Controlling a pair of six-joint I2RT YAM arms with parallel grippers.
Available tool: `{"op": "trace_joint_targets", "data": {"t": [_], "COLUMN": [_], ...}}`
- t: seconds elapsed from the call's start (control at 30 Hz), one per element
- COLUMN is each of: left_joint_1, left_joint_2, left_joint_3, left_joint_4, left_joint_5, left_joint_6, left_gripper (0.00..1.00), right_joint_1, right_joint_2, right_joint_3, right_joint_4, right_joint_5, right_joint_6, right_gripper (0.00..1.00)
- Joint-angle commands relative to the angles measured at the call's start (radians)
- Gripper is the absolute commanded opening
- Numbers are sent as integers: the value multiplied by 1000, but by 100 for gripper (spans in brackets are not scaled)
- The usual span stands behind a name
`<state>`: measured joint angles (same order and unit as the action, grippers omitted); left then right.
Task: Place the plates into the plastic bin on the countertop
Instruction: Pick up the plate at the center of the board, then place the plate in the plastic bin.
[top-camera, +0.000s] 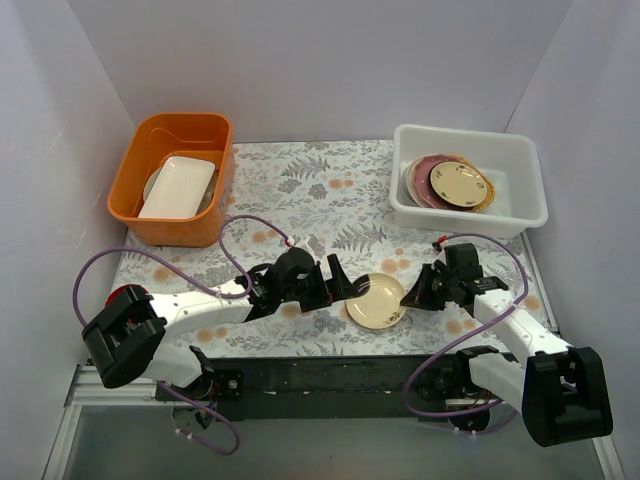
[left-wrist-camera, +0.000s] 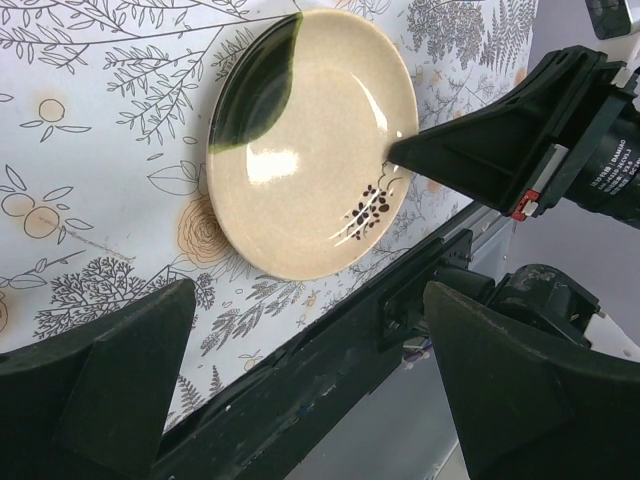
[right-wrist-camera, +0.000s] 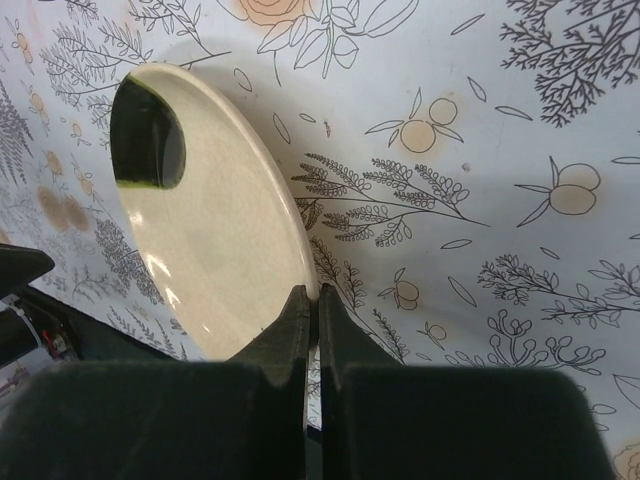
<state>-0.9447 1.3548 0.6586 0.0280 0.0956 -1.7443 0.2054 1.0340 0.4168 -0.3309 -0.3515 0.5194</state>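
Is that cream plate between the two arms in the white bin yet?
No, out: the cream plate is held by the right gripper over the patterned countertop, apart from the white bin.

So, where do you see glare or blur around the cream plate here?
Left wrist view: white glare patches on the cream plate, and the open left gripper at the bottom looks soft. Right wrist view: weaker sheen on the plate; the shut right gripper is dark and blurred near the lens. Top view: even light, soft shadows, no strong glare.
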Motion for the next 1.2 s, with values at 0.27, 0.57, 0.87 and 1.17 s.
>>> {"op": "trace_joint_targets", "data": {"t": [0.27,0.57,0.87,1.17], "left_joint_1": [3,4,3,3], "left_joint_2": [-8,18,23,-3], "left_joint_3": [10,50,16,7], "left_joint_4": [-11,-20,18,-3], "left_joint_5": [-10,3,32,15], "left_joint_6": [19,43,20,25], "left_gripper": [98,98,98,98], "right_joint_1": [3,0,-86,-196], "right_joint_2": [-14,44,139,227], "right_joint_3": [155,278,441,543], "right_joint_4": [-31,-43,-34,-22], "right_joint_5": [23,45,5,-70], "right_joint_6": [14,10,-2,-25], "right_gripper": [1,1,1,1]}}
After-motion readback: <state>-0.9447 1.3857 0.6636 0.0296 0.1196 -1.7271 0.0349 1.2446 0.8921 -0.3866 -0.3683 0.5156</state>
